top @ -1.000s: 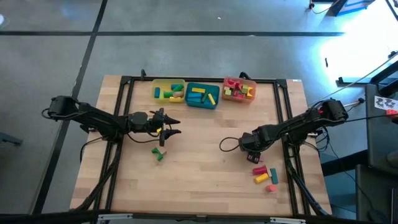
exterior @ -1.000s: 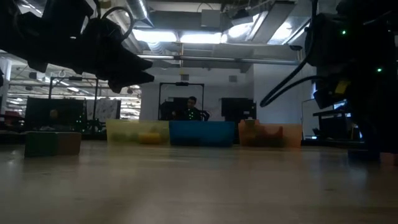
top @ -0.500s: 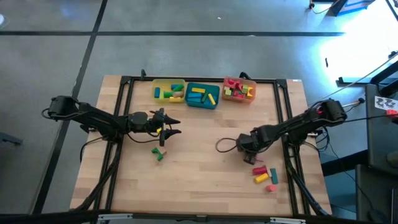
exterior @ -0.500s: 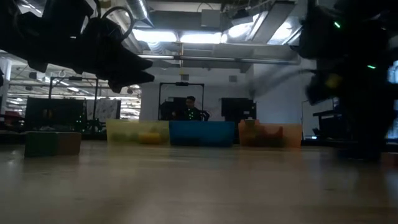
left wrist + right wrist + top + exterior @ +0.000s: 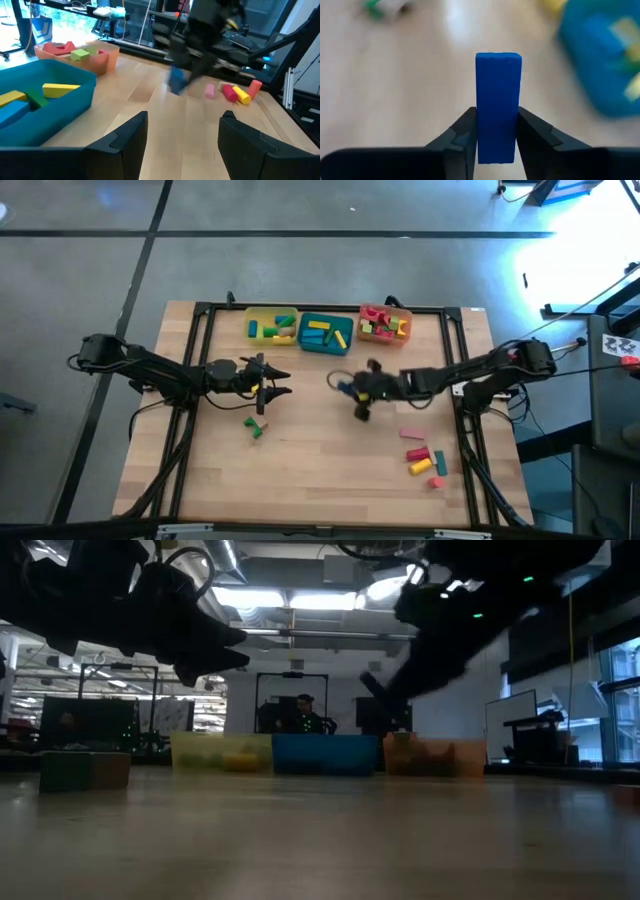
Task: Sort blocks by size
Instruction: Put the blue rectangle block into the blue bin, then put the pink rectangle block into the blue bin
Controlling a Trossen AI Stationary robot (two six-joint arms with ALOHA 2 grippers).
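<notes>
Swung away from the loose blocks (image 5: 422, 459) near the worktop's right edge, the right hand (image 5: 358, 393) now grips a blue block (image 5: 498, 107) upright above mid-worktop, just short of the teal tray (image 5: 325, 344) at the far edge; the left hand (image 5: 272, 387) waits open.
</notes>
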